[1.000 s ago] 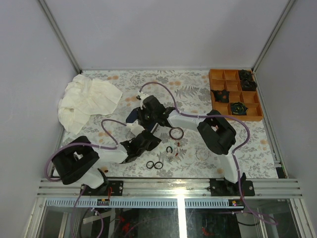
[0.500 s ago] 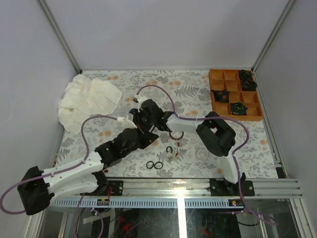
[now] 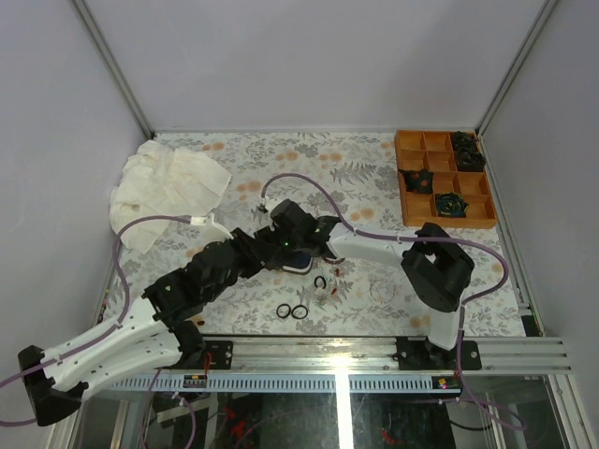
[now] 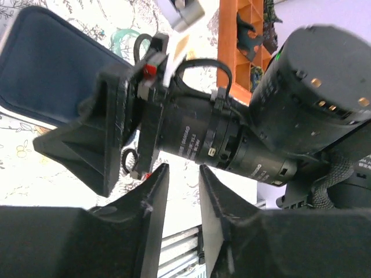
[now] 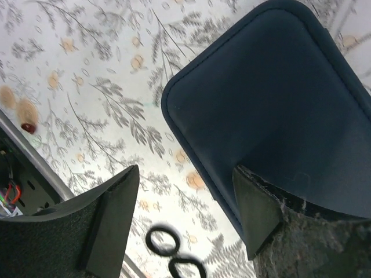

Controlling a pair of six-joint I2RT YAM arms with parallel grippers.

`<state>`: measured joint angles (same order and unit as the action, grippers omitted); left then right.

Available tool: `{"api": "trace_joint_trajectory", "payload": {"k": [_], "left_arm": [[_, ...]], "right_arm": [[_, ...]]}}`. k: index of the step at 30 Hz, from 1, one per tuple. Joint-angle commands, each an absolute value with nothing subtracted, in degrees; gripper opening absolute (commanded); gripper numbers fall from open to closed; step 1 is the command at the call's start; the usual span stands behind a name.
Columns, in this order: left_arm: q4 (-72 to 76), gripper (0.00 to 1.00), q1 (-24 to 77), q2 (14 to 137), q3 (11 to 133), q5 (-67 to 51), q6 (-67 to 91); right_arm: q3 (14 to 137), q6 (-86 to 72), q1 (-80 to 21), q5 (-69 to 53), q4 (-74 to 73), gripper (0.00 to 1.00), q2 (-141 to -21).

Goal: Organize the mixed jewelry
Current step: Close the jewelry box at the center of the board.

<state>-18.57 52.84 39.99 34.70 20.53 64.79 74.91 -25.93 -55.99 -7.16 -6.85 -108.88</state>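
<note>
Two black rings [image 3: 291, 311]: lie touching each other near the front edge of the floral table [image 3: 374, 159]; nothing has reached them.
Other loose pieces: a small dark curved piece [image 3: 320, 282] and red bits [image 3: 333, 296] sit just behind the rings. A faint wire hoop [image 3: 380, 290] lies to their right.
Navy case [image 3: 299, 262]: flat on the table just behind those pieces, navy outside showing. A second ago it sat further back and left, at the right claw's tip.
Right gripper [image 5: 185, 174]: jaws have spread wide over the case's corner, one finger at its edge. It grips nothing.
Left gripper [image 4: 182, 168]: has risen from the table, still beside the right one. Its jaws are a narrow slit apart, with nothing between them.
Reading: the case looks freshly set down and released. No jewelry is sorted yet.
Periphery: crumpled cloth [image 3: 164, 187] at far left, orange tray [image 3: 447, 224] at far right.
</note>
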Motion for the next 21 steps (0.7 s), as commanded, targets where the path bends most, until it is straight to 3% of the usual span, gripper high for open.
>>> {"api": "trace_joint_trajectory", "payload": {"k": [1, 6, 8, 13, 21], "left_arm": [[-22.1, 0.3, 52.4, 38.2, 37.7, 24.6, 61.5], [-22.5, 0.38, 51.9, 36.3, 37.8, 25.0, 60.2], [-22.4, 0.39, 51.4, 35.6, 37.6, 24.7, 59.7], [-21.9, 0.39, 49.8, 35.6, 37.6, 22.4, 58.6], [-21.1, 0.4, 49.0, 35.7, 38.3, 20.7, 58.0]], "right_arm": [[72.5, -25.2, -56.2, -3.1, -18.2, 0.75, -104.4], [68.5, -26.1, -56.2, -0.9, -18.4, 0.83, -99.0], [66.4, -26.5, -56.2, -0.8, -17.4, 0.91, -96.9], [62.0, -27.2, -56.2, -2.4, -12.7, 0.98, -92.8], [59.4, -28.6, -56.2, -3.7, -4.5, 0.99, -88.3]]}}
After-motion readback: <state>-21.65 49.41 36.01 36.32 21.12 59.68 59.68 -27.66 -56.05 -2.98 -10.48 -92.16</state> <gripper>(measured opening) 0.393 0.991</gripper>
